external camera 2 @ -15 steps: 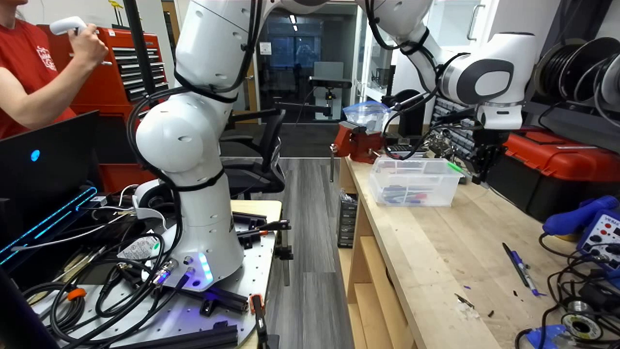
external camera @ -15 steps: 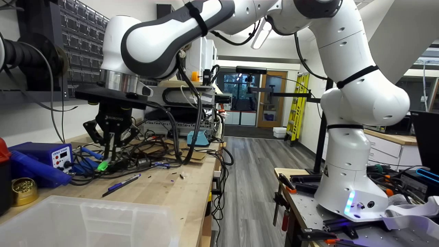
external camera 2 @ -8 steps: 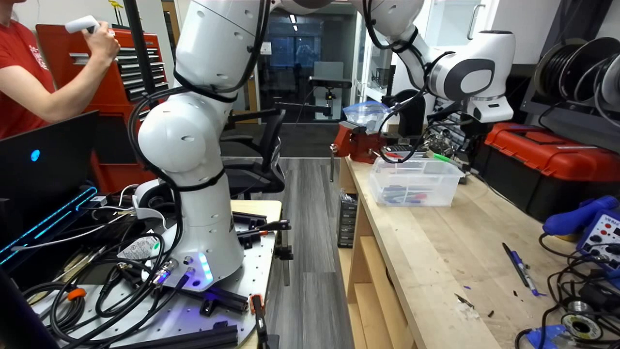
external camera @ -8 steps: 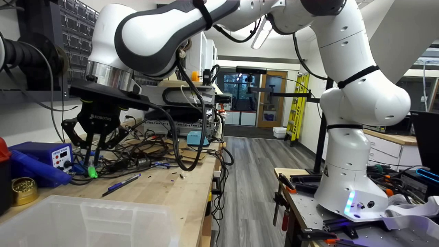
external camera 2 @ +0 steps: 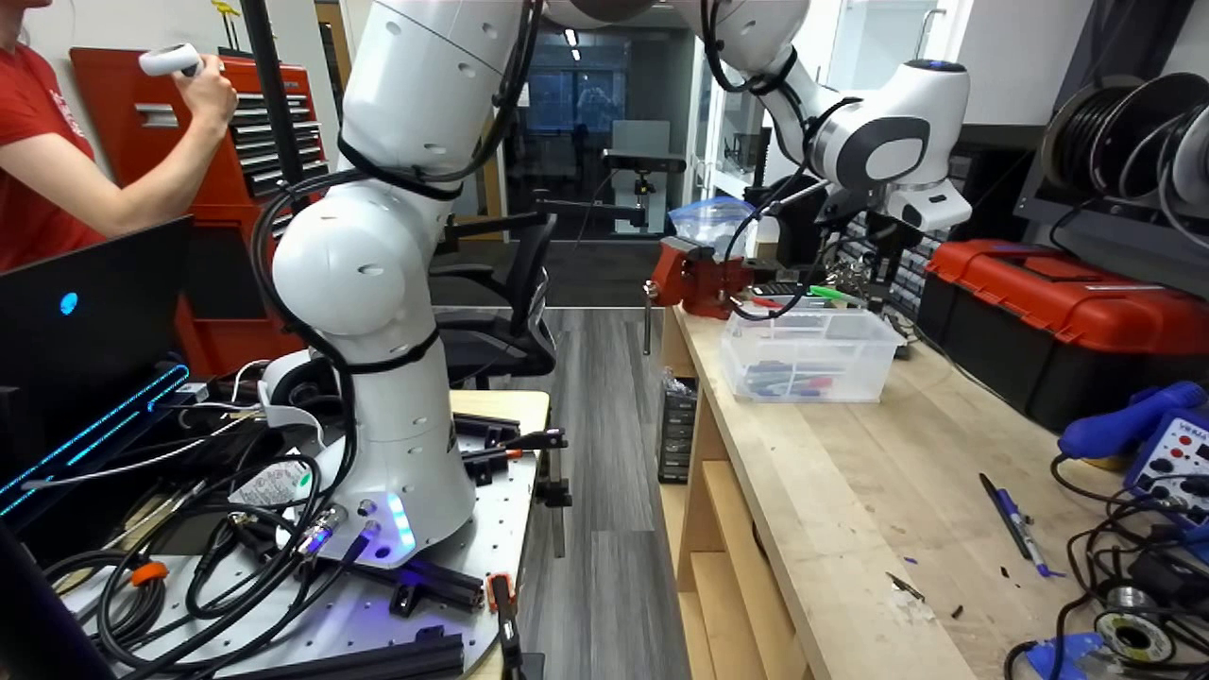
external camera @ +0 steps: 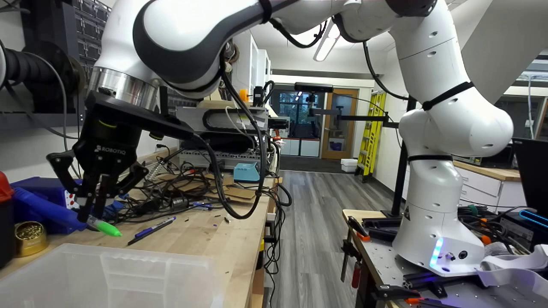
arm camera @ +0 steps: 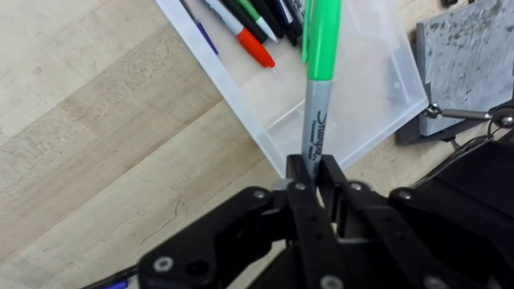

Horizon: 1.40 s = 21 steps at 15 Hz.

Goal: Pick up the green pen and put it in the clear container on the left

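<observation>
Edging closer to the clear container than before, the gripper is holding the green pen aslant near it in an exterior view, while in the wrist view drawn-in fingers are pinching its barrel.

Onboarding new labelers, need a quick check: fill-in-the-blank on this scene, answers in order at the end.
1. The pincer is shut on a marker whose cap is ____.
2. The brand name printed on that marker reads ____.
3. In an exterior view, the lid of the toolbox is ____.
4. On the bench, outside the clear container, ____ pens lie side by side.

Missing words: green; Sharpie; red; two.
</observation>
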Each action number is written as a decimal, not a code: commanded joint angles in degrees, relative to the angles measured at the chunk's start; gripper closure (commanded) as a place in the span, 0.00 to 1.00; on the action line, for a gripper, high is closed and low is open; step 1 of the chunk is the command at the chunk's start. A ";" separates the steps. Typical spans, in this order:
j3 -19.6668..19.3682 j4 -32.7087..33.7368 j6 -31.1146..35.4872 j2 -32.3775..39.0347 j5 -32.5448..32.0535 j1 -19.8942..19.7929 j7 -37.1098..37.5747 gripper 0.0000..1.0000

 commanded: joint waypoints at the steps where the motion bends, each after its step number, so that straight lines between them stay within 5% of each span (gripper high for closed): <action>1: 1.13 -3.43 0.67 -2.50 3.64 0.31 -7.32 0.97; 8: 2.10 -6.24 1.05 -2.60 6.75 1.56 -16.95 0.97; 9: 1.96 -6.64 0.93 -2.71 6.80 1.82 -17.84 0.89; 10: 1.99 -6.98 0.85 -2.82 7.07 1.88 -18.73 0.63; 21: -0.27 -7.26 -0.90 -6.40 8.01 1.57 -19.55 0.01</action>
